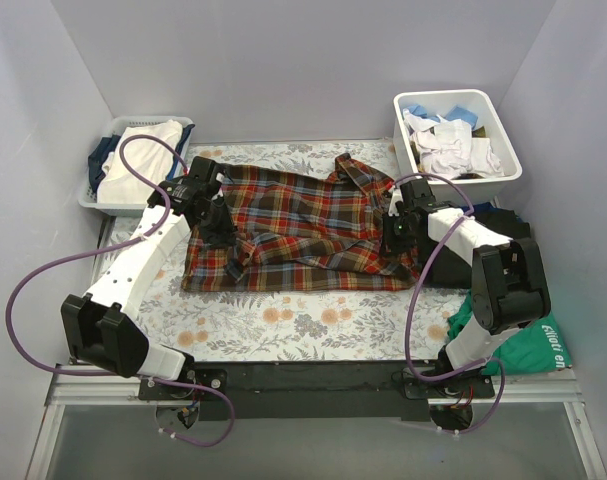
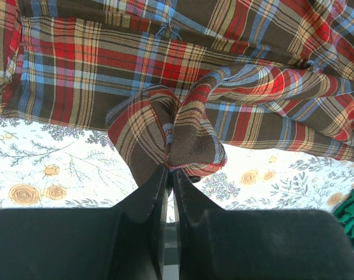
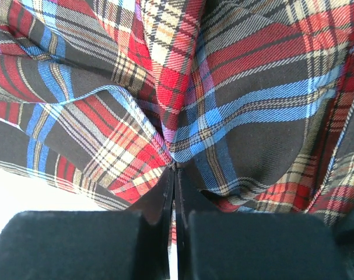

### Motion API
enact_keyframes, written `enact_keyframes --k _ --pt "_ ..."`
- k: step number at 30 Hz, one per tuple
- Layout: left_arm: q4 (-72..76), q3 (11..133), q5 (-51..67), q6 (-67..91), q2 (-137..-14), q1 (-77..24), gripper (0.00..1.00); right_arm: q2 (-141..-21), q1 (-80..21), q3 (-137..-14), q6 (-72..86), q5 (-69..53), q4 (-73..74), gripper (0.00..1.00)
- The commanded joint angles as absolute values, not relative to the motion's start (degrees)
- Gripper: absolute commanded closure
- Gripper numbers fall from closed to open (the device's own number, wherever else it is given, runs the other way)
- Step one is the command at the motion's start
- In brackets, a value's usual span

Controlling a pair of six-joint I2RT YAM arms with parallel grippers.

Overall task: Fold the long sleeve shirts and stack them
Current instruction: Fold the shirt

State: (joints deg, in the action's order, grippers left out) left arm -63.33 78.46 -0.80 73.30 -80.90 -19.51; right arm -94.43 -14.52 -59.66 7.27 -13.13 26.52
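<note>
1. Floral cotton covers the table (image 1: 283, 325), and it fills the middle of the overhead frame between my two arms.
2. Plaid flannel comes next: the long sleeve shirt (image 1: 303, 225), in red, brown, blue and yellow, lies spread across the centre of the table. Its collar points toward the right, and one long side edge runs along the flowers.
3. At upper right I see a white bin (image 1: 508, 170) heaped with white and blue clothing.
4. At upper left sits a slatted white basket (image 1: 95, 195) holding a white cloth over something blue.
5. A black garment (image 1: 505, 218) lies at the right edge of the frame, partly hidden behind my right arm. I cannot tell how it is folded.
6. A green garment (image 1: 533, 345) is bunched at lower right, beside the right arm's base.
7. My left gripper (image 2: 170, 169) is pinched closed on the cuff end of a sleeve laid across the shirt, with the floral cloth showing on either side.
8. My right gripper (image 3: 175, 169) is clamped on a pucker of plaid at the shirt's right side, and the fabric radiates outward from the fingertips.
</note>
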Motion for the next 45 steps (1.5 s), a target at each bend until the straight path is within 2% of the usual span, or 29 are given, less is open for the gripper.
enact_keyframes --k 1,7,17,21,28,29,30,33,37,45 --pt "-62.9 78.7 -0.1 73.0 -78.8 -19.4 0.94 -93.3 -14.8 -61.4 6.9 -14.7 27.2 0.99" --pt "-63.5 80.7 -0.4 72.9 -79.8 -19.3 0.94 -90.0 -14.7 -61.4 7.2 -11.1 28.9 0.99" --pt "-62.1 89.7 -0.3 72.2 -85.6 -19.2 0.94 -80.2 -14.0 -65.0 8.3 4.1 28.6 0.99" --pt "-62.1 93.2 -0.1 72.1 -88.4 -19.2 0.95 -76.9 -13.7 -63.6 8.1 4.6 26.7 0.99" --pt "-62.8 90.9 1.8 72.5 -88.1 -19.2 0.95 -71.4 -13.7 -56.8 7.6 0.4 26.4 0.99" --pt "-63.0 90.6 1.7 72.5 -87.7 -19.2 0.95 -71.0 -13.7 -55.1 7.9 -2.4 26.4 0.95" --pt "-63.1 90.4 1.3 72.5 -87.5 -19.2 0.95 -71.0 -13.6 -54.6 7.8 -3.2 26.3 0.83" --pt "-63.9 88.8 0.3 72.9 -86.8 -18.9 0.94 -73.3 -13.6 -54.1 8.1 -6.0 26.4 0.65" --pt "-64.1 84.3 -2.2 74.0 -86.1 -17.6 0.95 -77.2 -13.7 -55.8 9.1 -8.2 27.7 0.62" --pt "-62.3 72.4 -1.1 74.7 -85.2 -12.0 0.99 -81.4 -13.7 -57.3 7.8 -11.1 27.7 0.63"
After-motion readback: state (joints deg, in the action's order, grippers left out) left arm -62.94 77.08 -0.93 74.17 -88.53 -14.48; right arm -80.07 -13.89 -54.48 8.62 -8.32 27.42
